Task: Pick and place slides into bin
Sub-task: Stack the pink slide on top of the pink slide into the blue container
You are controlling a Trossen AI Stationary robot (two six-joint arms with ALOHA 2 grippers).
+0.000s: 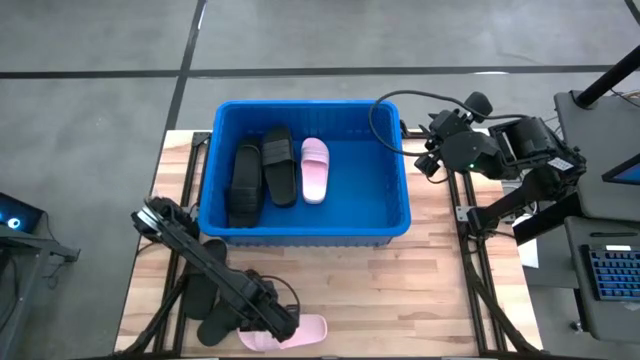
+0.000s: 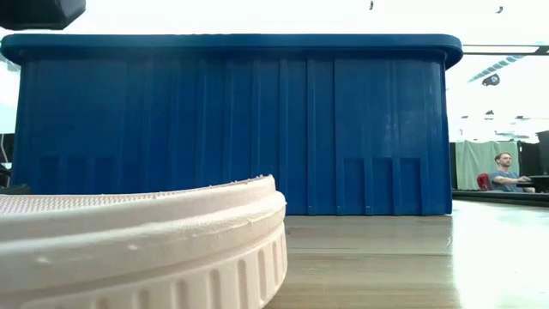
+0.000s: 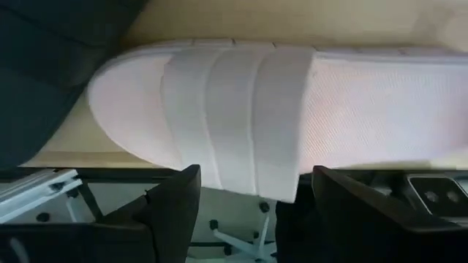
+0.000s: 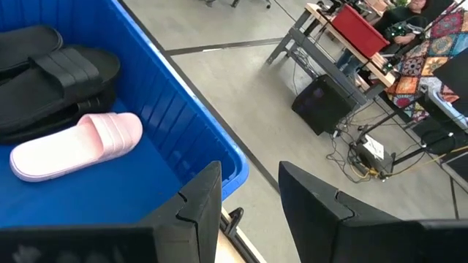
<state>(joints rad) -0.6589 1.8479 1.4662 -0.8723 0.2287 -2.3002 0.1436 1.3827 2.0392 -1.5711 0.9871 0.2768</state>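
On the table's near edge, in front of the bin [image 1: 305, 228], lies a pink slide [image 3: 248, 117]. The left gripper [image 3: 248, 193] hangs right over it, jaws wide and straddling its ribbed strap, nothing gripped yet. It looks like light, springy foam, unlikely to slip; the strap or the sole's edges seem the best hold. Black slides [image 1: 205, 310] lie just beside it. Inside the bin sit two black slides [image 1: 262, 170] and one pink slide [image 1: 314, 168]. Beyond the bin's far right corner, the right gripper [image 4: 250, 191] waits with jaws partly open, empty.

three slides [image 1: 278, 170] in bin [image 1: 398, 215], others [image 1: 285, 332] before it on table [image 1: 430, 290]
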